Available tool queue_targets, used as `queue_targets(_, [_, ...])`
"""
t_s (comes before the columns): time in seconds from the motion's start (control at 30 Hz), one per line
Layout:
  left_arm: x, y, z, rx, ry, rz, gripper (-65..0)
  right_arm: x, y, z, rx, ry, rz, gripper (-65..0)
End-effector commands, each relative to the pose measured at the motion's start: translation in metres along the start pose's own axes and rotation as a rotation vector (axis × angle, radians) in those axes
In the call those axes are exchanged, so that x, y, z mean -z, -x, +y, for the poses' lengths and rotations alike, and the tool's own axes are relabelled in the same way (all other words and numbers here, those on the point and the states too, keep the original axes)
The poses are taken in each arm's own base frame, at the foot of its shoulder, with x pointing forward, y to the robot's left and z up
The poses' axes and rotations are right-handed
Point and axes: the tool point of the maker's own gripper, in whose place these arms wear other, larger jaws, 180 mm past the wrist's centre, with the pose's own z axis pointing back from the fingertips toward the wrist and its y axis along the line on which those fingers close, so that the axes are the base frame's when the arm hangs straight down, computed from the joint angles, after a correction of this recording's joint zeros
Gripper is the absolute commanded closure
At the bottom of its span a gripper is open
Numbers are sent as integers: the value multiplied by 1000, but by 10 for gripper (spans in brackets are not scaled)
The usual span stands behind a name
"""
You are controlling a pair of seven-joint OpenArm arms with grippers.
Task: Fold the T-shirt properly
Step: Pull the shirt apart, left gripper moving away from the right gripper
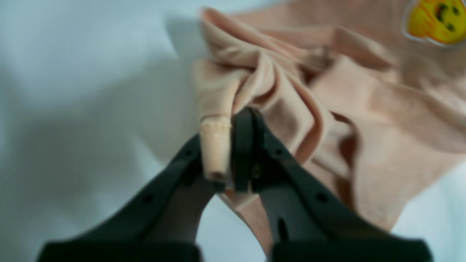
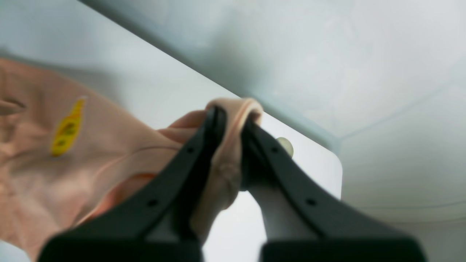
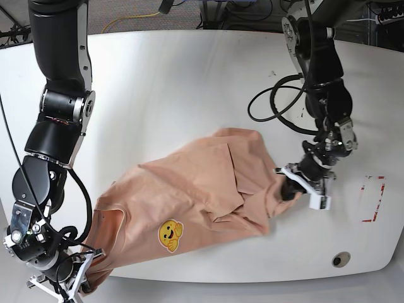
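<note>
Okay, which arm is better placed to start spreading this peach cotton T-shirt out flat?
Probably left. The left gripper pinches the peach cotton T-shirt beside the bunched part, with bare white table around it. The right gripper holds cloth at the table's front edge.

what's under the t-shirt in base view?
The white table; nothing else shows. The T-shirt lies crumpled with folds overlapping, so anything beneath is covered. The left gripper and the right gripper each pinch an edge.

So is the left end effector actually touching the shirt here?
Touching. In the left wrist view the left end effector is shut on a bunched hem of the shirt, with fabric pinched between its fingers.
</note>
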Motion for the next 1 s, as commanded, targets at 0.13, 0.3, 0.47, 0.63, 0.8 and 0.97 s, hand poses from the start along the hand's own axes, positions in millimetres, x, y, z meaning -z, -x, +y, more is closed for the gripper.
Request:
queue_targets(0.13, [-51,-70,40,134,-103,-117,0,-9,-44,-28,14,37,-89,0])
queue_targets(0.3, [-82,-111,57,223,-182,-181,0,-8,-68,-40,35,32,-134,0])
queue_targets(0.47, [-103,-155,64,299,-239,-229,0,-13,-96,-56,53,36,-173,0])
queue_targets(0.63, [-132,-205,85,300,-318,-321,0,-20,-125,-74,73,40,-225,0])
queue_targets(0.8, [-150,-232,96,326,-363,-355,0,-22,-130,-80,82,42,-225,0])
queue_targets(0.97, [-150,-230,97,327,-365,-350,0,-10,-106,-70,94,21,-184,0])
